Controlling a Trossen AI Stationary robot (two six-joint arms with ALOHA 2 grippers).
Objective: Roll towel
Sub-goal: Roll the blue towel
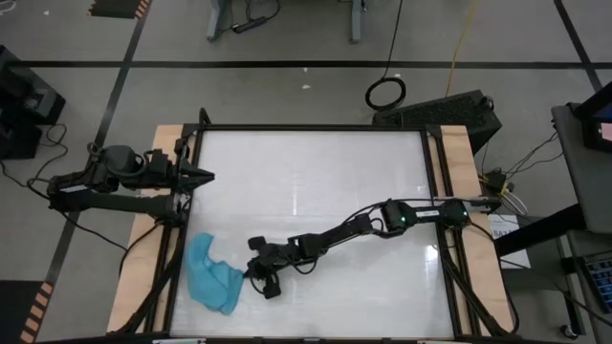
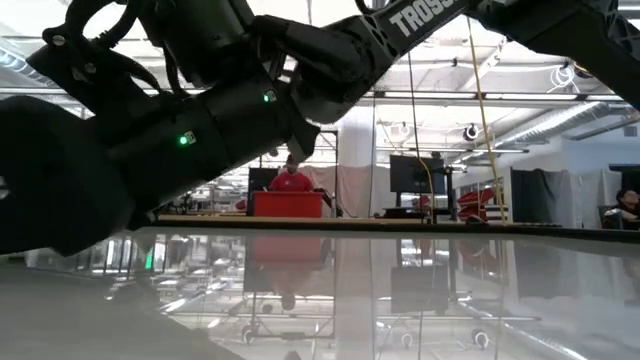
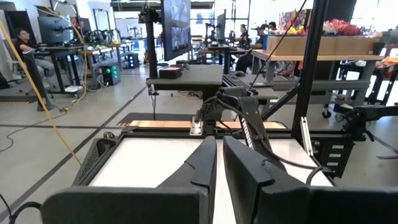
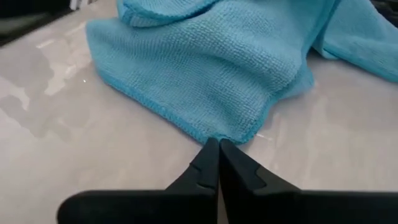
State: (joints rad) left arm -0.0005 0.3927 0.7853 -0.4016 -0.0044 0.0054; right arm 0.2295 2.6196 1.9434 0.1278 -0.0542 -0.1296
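Observation:
The turquoise towel (image 1: 212, 277) lies crumpled on the white table near its front left corner. Folds are heaped up in the right wrist view, where the towel (image 4: 205, 74) rests with a hemmed corner flat on the table. My right gripper (image 1: 248, 277) reaches across from the table's right side and is shut at that corner (image 4: 219, 144). My left gripper (image 1: 205, 175) waits at the table's left edge, held level above it, its fingers (image 3: 205, 168) together with nothing between them. In the low view only the right arm (image 2: 200, 120) shows, and the towel is hidden. My right gripper pinches the towel's hemmed corner (image 4: 227, 135) between its two fingertips, only at the very edge. The fingers slant down from the table's right side. The corner lies on the table and the cloth behind it is slack and heaped.
The table's black frame rails (image 1: 435, 191) and wooden side strips (image 1: 163, 143) border the white top (image 1: 316, 182). Bare white top stretches over the table's middle, far part and right. Beyond the table, a person in red (image 2: 290, 180) stands far back in the room.

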